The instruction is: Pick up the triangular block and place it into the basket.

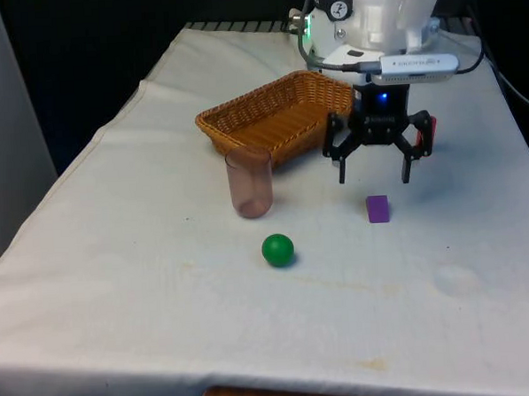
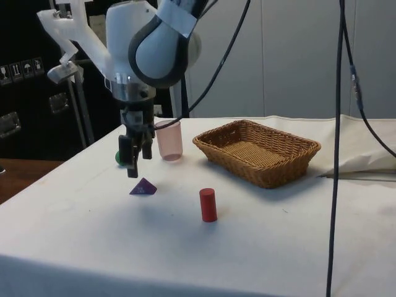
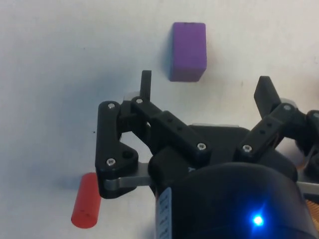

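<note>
I am in the approach step. The claw (image 1: 374,180) hangs wide open and empty above the cloth, with the purple block (image 1: 378,209) just below and slightly ahead of it. Next I must centre over the block, descend, and close; the basket (image 1: 278,117) waits nearby.

Robotics laboratory: white-clothed test table (image 1: 118,285), dark cabinets with hazard labels (image 2: 25,68), hanging black cables (image 2: 339,154).
</note>
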Tool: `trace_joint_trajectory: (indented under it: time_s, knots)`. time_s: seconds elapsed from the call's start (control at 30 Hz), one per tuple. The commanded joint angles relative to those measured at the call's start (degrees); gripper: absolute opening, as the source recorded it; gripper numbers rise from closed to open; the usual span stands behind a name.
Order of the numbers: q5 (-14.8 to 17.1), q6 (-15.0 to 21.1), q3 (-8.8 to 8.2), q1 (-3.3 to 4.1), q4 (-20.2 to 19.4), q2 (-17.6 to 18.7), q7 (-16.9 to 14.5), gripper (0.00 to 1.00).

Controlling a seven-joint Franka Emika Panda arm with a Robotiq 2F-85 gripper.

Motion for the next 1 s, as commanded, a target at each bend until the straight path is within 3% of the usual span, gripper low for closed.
trace_joint_trajectory:
  time_s: [0.0,0.1,0.13,0.17,0.2,0.43,0.47,0.5,0.77,0.8,0.83,0.97]
  knots:
    - [0.9,0.4,0.86,-0.69,0.2,0.3,-0.9,1.00]
    - [1.1,0.5,0.92,-0.74,0.4,0.7,-0.9,1.00]
    - [0.1,0.0,0.06,-0.06,0.3,0.6,-0.1,1.00]
    - [0.2,0.0,0.06,-0.06,0.3,0.7,-0.1,1.00]
    - [1.2,0.6,0.97,-0.74,0.5,1.0,-0.9,1.00]
    - [1.5,0.7,1.03,-0.74,0.7,2.1,-0.8,1.00]
    - [0.6,0.1,0.17,-0.06,0.6,1.9,-0.1,1.00]
    - [1.5,0.6,1.03,-0.74,0.7,2.2,-0.8,1.00]
    - [1.5,0.8,0.92,-0.63,1.2,3.0,-0.6,1.00]
    - [0.8,0.3,0.17,-0.06,1.0,2.8,-0.1,1.00]
    - [1.6,0.9,0.92,-0.63,1.3,3.2,-0.6,1.00]
    - [1.7,1.3,0.92,-0.63,1.7,3.8,-0.6,1.00]
